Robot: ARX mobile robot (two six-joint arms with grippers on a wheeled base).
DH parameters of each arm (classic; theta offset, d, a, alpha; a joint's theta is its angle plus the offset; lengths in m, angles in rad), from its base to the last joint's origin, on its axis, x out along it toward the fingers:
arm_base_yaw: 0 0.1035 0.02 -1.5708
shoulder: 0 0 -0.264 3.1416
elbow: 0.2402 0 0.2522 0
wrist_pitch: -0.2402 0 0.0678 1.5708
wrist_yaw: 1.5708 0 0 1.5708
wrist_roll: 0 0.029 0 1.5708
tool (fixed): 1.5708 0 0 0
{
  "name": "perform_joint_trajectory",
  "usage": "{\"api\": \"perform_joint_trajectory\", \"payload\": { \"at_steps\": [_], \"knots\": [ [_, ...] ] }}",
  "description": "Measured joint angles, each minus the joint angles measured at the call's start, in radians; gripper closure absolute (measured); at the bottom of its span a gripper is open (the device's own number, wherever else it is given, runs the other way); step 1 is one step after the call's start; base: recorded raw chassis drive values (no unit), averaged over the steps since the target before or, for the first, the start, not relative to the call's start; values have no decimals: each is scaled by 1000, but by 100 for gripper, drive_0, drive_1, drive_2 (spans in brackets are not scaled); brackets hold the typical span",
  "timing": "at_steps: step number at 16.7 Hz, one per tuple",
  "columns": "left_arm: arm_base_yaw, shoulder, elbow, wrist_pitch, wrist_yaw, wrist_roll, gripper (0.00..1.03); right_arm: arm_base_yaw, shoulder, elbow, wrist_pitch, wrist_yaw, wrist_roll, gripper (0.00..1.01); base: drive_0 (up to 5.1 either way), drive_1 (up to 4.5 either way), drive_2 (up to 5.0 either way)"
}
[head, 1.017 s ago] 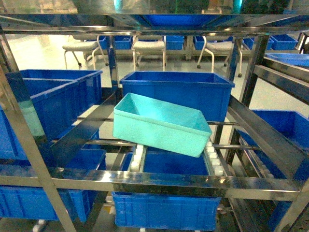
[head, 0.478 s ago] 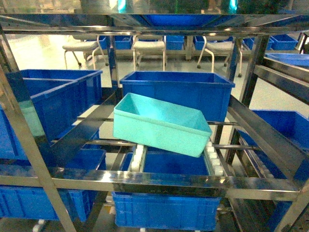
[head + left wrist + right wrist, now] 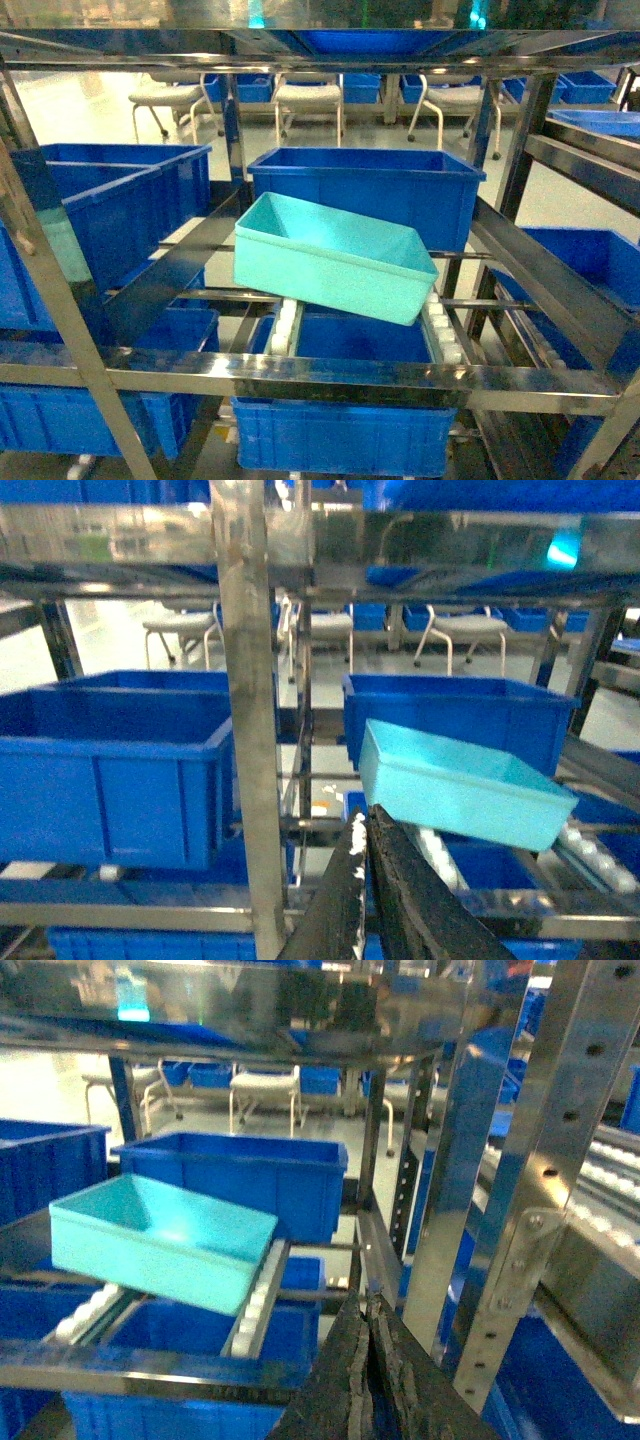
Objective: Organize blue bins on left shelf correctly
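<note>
Left gripper (image 3: pixel 368 825) at bottom of its wrist view: dark jaws pressed together, clenched on nothing. Right gripper (image 3: pixel 365 1310) likewise, jaws clenched, nothing held.

Shiny stainless-steel shelf (image 3: pixel 300 375) front beam nearest.

Behind it, smooth turquoise tub (image 3: pixel 335 257), tapered walls, rolled rim, sits skewed and tilted on white roller tracks (image 3: pixel 284 325).

Just behind, ribbed royal-blue tub (image 3: pixel 365 195).

Farthest, white chairs (image 3: pixel 308 98) on pale floor.

**Three views, one rack**

The head camera faces the steel shelf (image 3: pixel 300 375) squarely, close, tilted slightly down. Both wrist cameras look level past their closed fingers. All share the turquoise bin (image 3: pixel 335 258): at 3 o'clock in the left wrist view (image 3: pixel 455 790), 9 o'clock in the right (image 3: pixel 160 1240).
</note>
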Motion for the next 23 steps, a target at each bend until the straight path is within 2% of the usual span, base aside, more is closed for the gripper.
{"api": "perform_joint_trajectory", "payload": {
  "at_steps": [1, 2, 6, 7, 13, 14, 23],
  "knots": [
    [0, 2, 0, -17, -2, 1, 101, 0, -91, 1, -139, 0, 0, 99, 0, 0, 0],
    [0, 2, 0, -16, 0, 1, 101, 0, -167, 1, -159, 0, 0, 99, 0, 0, 0],
    [0, 2, 0, -12, 0, 1, 101, 0, -166, 1, -177, 0, 0, 99, 0, 0, 0],
    [0, 2, 0, -13, 0, 0, 97, 0, -166, 1, -177, 0, 0, 95, 0, 0, 0],
    [0, 2, 0, -13, 0, 1, 8, 0, -166, 1, -176, 0, 0, 6, 0, 0, 0],
    [0, 2, 0, -12, 0, 2, 5, 0, -166, 1, -177, 0, 0, 3, 0, 0, 0],
    [0, 2, 0, -13, 0, 2, 5, 0, -166, 1, -177, 0, 1, 3, 0, 0, 0]
  ]
}}
